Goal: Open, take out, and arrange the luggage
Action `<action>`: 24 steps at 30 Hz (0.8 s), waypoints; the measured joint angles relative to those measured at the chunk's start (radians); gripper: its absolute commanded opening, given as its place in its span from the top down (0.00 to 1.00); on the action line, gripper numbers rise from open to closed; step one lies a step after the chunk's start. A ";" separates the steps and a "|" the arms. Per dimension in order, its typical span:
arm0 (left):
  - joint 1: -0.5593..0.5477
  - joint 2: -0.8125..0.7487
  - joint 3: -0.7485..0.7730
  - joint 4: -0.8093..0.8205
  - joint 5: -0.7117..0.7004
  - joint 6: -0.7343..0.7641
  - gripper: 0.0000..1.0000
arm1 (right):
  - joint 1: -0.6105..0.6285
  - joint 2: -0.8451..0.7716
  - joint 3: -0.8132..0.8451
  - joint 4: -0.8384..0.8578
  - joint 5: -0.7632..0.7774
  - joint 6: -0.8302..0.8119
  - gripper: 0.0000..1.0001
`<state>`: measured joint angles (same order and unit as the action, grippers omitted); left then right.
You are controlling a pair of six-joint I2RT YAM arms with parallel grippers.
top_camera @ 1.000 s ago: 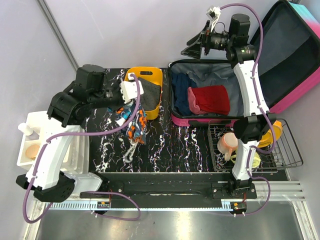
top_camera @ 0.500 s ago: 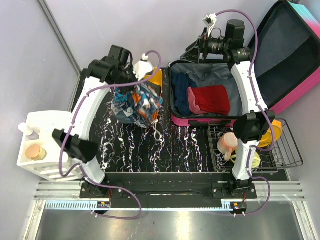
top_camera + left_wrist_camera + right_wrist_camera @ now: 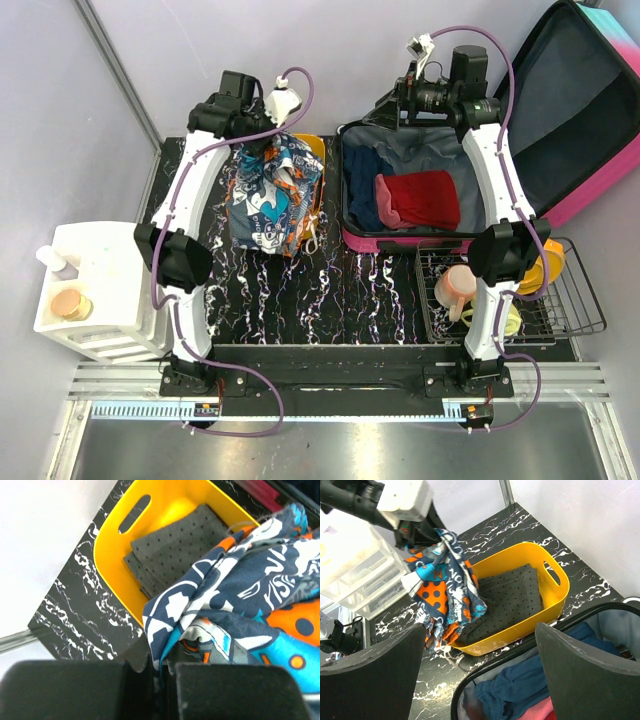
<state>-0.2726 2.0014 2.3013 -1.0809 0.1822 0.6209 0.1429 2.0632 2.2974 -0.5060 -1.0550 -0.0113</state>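
Nearest me, at the lower right of the overhead view, the wire rack [image 3: 578,292] is sitting with cups in it, out of the way. Moving up the dark marble table [image 3: 350,300], the left gripper [image 3: 160,682] is pinching a blue-and-orange patterned garment [image 3: 268,200] by its top edge, so the cloth is dangling over the yellow bin [image 3: 107,545]. I'd say it's heading in there, on top of the folded grey cloth [image 3: 175,545]. Farther back, the right gripper [image 3: 480,635] is hovering with its jaws wide apart and nothing between them over the luggage's far left corner, probably lining up the next item. The luggage [image 3: 590,100] is lying open at the upper right, its lid leaning back. It's showing dark grey lining, a magenta edge and a pink shell, with a red garment [image 3: 420,200] and a blue garment [image 3: 362,195] inside.
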 measured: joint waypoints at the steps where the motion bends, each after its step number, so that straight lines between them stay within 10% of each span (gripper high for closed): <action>1: 0.002 0.012 -0.006 0.029 0.004 -0.013 1.00 | -0.001 0.000 0.000 0.000 0.000 -0.001 0.00; 24: 0.030 0.296 -0.120 0.585 -0.055 -0.278 1.00 | -0.034 0.000 -0.039 -0.011 0.026 -0.010 0.00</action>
<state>-0.2424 2.2978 2.1811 -0.4957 0.1272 0.3431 0.1093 2.0632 2.2581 -0.5175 -1.0286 -0.0212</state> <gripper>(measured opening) 0.049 0.994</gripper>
